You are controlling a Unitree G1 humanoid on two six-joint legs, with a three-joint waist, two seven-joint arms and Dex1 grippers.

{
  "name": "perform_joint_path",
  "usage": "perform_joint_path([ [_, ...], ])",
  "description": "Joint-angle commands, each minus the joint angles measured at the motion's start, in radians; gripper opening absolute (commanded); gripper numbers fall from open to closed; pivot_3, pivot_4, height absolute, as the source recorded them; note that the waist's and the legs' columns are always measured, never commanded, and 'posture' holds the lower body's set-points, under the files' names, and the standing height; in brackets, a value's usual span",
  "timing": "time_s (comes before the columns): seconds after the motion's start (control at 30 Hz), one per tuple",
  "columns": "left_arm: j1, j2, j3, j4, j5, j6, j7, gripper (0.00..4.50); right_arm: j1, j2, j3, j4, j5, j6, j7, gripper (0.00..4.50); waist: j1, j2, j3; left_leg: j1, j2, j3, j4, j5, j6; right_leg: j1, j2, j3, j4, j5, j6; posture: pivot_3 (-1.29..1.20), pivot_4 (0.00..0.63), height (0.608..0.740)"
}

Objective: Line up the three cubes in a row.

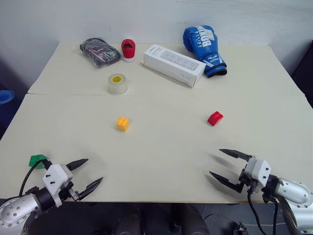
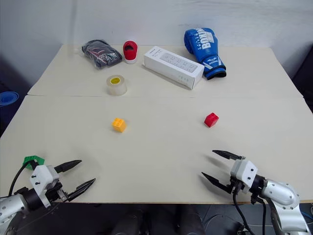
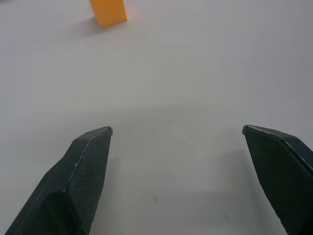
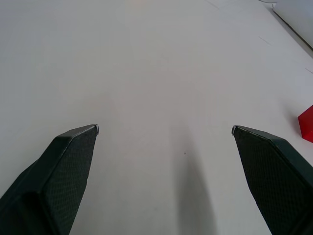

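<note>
Three cubes point(image 1: 122, 123) overhead, one orange per left wrist.

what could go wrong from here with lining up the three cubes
1. The green studded plastic brick sits near the table's front left edge, right beside the open left gripper; a clumsy nudge might knock it off.
2. The orange-yellow studded brick and red studded brick lie far apart, so each needs a separate reach.
3. The clear tape roll with yellow core lies behind the orange-yellow brick; overreaching could bump it.
</note>
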Motion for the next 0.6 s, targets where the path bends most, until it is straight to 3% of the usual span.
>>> perform_joint_path([
  [0.03,0.005,0.015,0.025,-0.035,0.002,-0.015,-0.003,4.49,-0.001,0.005,-0.004,-0.024,0.007,0.0,-0.008,4.5,0.0,0.0,0.0,0.0,0.0,0.0,0.0,0.0,0.0,0.0,0.0,0.0,0.0,0.0,0.0,0.0,0.15,0.74],
  [0.27,-0.036,0.037,-0.035,-0.151,-0.181,0.147,-0.081,4.49,0.074,0.029,-0.138,-0.075,0.105,0.106,-0.122,4.5,0.004,0.0,0.0,0.0,0.0,0.0,0.0,0.0,0.0,0.0,0.0,0.0,0.001,0.0,0.0,0.0,0.15,0.74],
  [0.47,-0.217,-0.05,-0.169,-0.244,-0.234,0.255,0.026,4.49,0.162,0.069,-0.338,-0.013,0.124,0.129,-0.259,4.5,0.011,0.003,-0.002,0.0,-0.001,0.0,0.0,0.0,0.0,0.001,0.0,0.0,0.001,0.0,0.0,0.0,0.15,0.74],
  [0.6,-0.301,-0.096,-0.258,-0.258,-0.217,0.286,0.055,4.49,0.165,0.097,-0.358,0.028,0.113,0.129,-0.281,4.5,0.008,0.004,-0.003,0.001,-0.001,0.001,0.0,0.001,-0.001,0.001,0.001,0.001,0.002,0.0,0.001,0.0,0.15,0.74],
])
